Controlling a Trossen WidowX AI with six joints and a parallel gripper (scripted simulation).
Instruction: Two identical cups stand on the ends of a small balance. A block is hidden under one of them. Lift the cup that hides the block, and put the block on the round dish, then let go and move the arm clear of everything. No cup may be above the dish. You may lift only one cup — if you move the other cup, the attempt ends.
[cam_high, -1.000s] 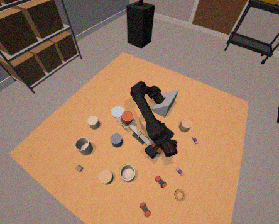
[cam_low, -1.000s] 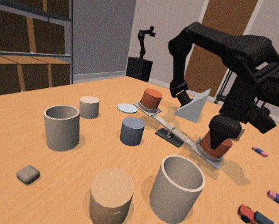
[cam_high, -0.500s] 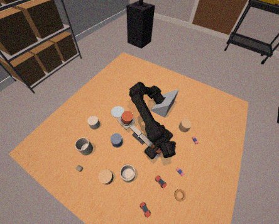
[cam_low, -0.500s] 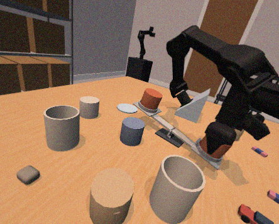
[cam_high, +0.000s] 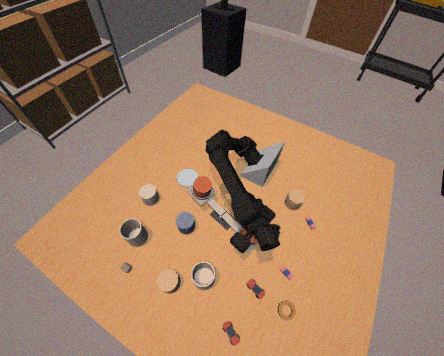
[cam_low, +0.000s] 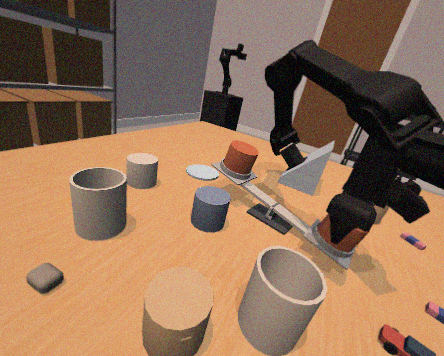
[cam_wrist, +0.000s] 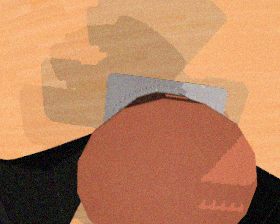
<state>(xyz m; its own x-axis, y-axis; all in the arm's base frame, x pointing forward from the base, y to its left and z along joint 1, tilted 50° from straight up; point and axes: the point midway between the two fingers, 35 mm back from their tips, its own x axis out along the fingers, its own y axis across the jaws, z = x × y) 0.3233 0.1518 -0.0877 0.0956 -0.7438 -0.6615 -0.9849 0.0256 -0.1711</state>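
My gripper (cam_high: 254, 240) (cam_low: 352, 232) (cam_wrist: 161, 145) is shut on an orange-red cup (cam_low: 356, 239) (cam_wrist: 165, 155), one finger on each side. This cup is at the near right end of the balance (cam_high: 223, 214) (cam_low: 265, 197) (cam_wrist: 202, 94), over its square end plate; the beam slopes down towards it. I cannot tell a gap between cup and plate. The other orange-red cup (cam_high: 202, 185) (cam_low: 241, 157) stands upside down on the far end plate. The pale blue round dish (cam_high: 187, 177) (cam_low: 202, 172) lies beside that far end, with nothing on it. A small dark grey block shows at the near left.
A blue cylinder (cam_high: 185, 222) (cam_low: 210, 210) stands left of the beam. Two grey open cups (cam_high: 203, 275) (cam_low: 100, 210), a white cylinder (cam_high: 149, 194) and tan cylinders (cam_high: 168, 280) (cam_high: 295, 199) stand around. A grey wedge (cam_high: 262, 167) (cam_low: 307, 172) is behind the balance. Toy cars (cam_high: 255, 288) lie in front.
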